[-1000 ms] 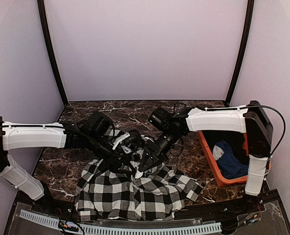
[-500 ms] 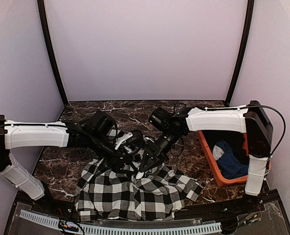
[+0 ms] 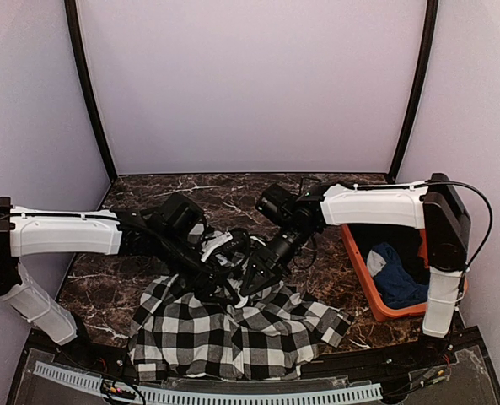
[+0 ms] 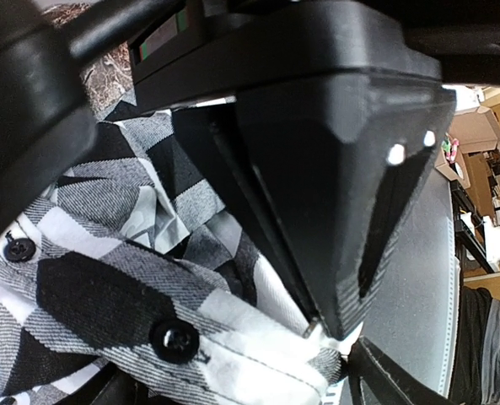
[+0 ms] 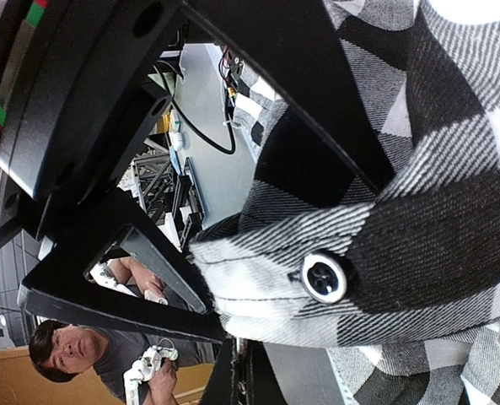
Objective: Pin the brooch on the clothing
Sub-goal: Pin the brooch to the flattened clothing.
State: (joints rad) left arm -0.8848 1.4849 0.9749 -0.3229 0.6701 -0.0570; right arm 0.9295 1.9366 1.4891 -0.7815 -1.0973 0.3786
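1. Tool state. The right gripper (image 3: 249, 286) is closed and, as I read it, pinches a raised fold of the black-and-white checked flannel shirt (image 3: 224, 337). The right wrist view shows the fold's edge and a white-rimmed black button (image 5: 324, 277) close to the lens. The left gripper (image 3: 223, 284) has its jaws standing wide. One black finger (image 4: 334, 211) tips down onto the shirt's buttoned edge beside a black button (image 4: 174, 339). I cannot confirm any grip there.

2. Position of work. The shirt lies crumpled on the dark marble table (image 3: 115, 287) at the near edge, between the arm bases. I cannot make out the brooch in any view.

3. Governing relation. The pinched fold sits near the shirt's middle, between the two tool tips, which nearly meet. The buttoned edge runs across the left wrist view, under the left finger. The left arm is the free one for the next move.

4. Change. The left arm has advanced rightward toward the fold over the last second, while the right arm has held station.
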